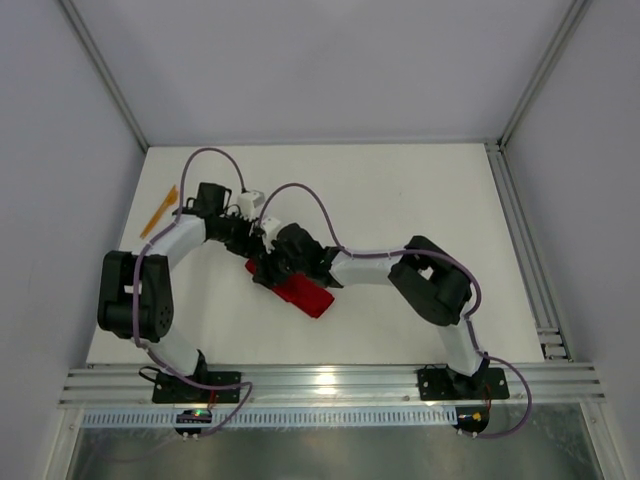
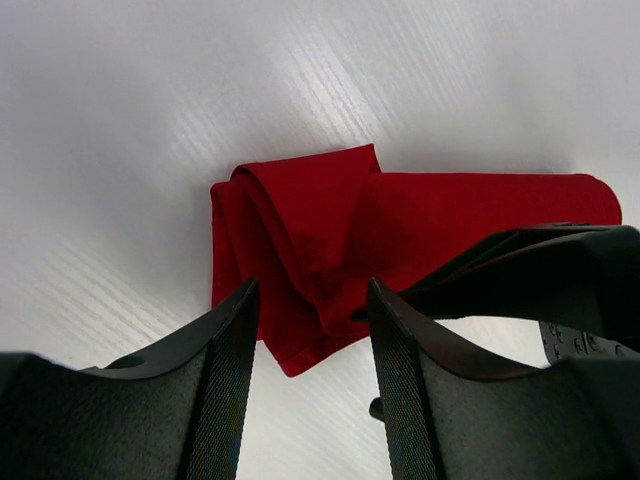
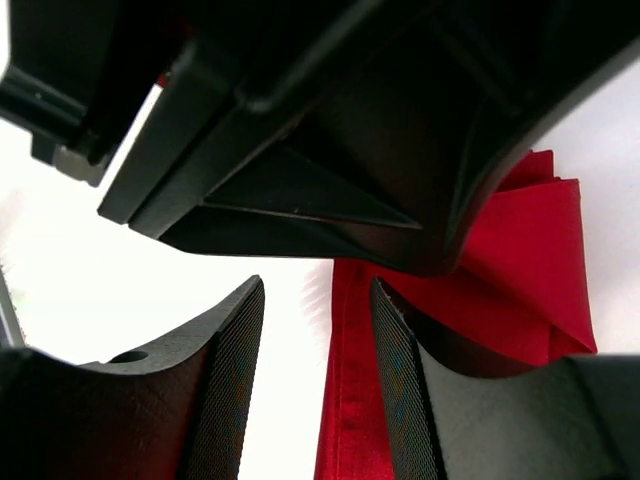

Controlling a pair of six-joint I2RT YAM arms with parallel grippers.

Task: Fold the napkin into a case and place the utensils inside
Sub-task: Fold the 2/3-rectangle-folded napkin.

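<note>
Left hand (image 2: 312, 300), from my left wrist feed: released, fingers apart, nothing pinched. A lower corner of the red napkin (image 2: 330, 230) shows in the gap between the tips, lying on the white counter (image 2: 120, 150). The napkin is folded into a long strip running toward the right of that frame, with overlapping layers bunched at its left end.

Right hand (image 3: 316, 295), right wrist feed: also released, fingers apart. Bare counter and one long napkin edge show between them. The black body of the left hand fills the top of that frame, close above.

Overhead: both arms bend in from the rail (image 1: 330, 385) at the bottom and meet over the napkin, just left of frame center. Its lower-right end sticks out from under the hands. I can't tell whether either fingertip touches the cloth.

The orange utensils (image 1: 160, 212) lie farther back, upper left of the frame, near the counter's left edge and well apart from the napkin. They are too small to tell fork from spoon.
</note>
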